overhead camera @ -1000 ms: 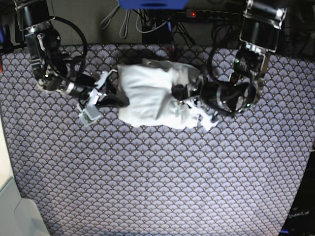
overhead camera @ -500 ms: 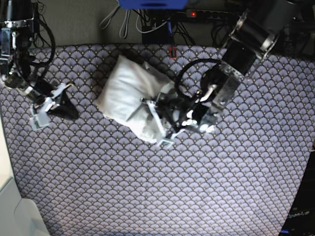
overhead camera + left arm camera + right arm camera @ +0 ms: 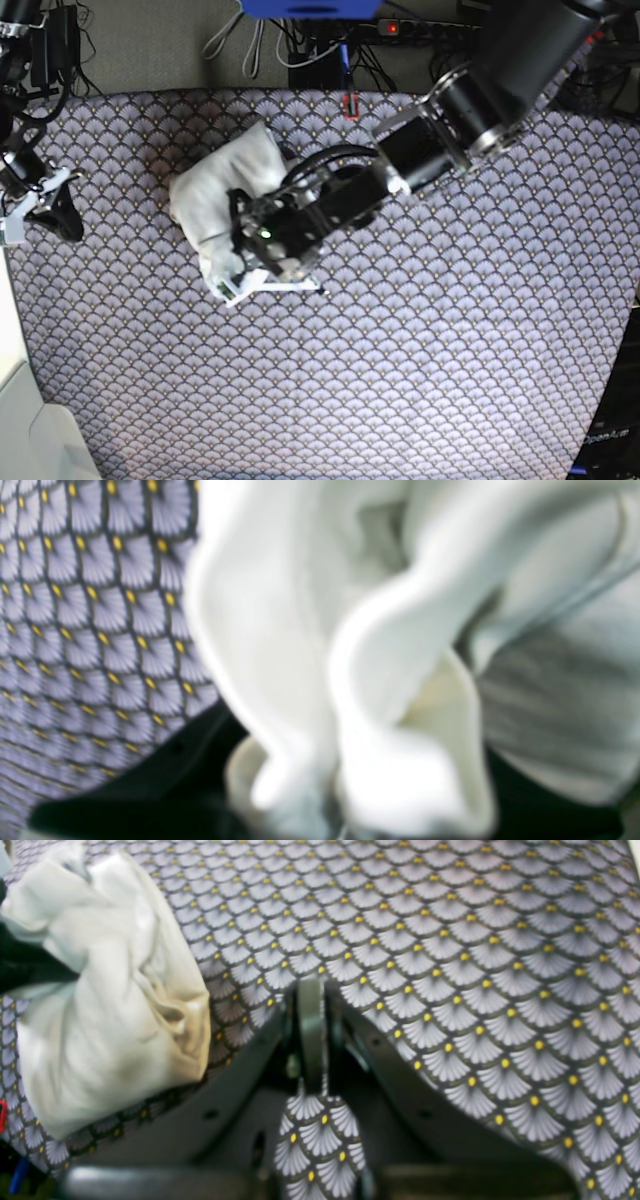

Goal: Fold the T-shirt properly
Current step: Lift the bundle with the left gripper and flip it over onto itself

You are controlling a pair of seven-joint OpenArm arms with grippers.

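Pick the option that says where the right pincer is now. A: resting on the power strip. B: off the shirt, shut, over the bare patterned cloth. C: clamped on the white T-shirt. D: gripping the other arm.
B: the right pincer sits closed and empty above the purple-grey scallop-patterned cloth, with the bunched plain white T-shirt well off to its side, where the left pincer is on it.

Left arm [image 3: 420, 150] lies across T-shirt [image 3: 215, 195]; patterned cloth [image 3: 420, 360] below open.
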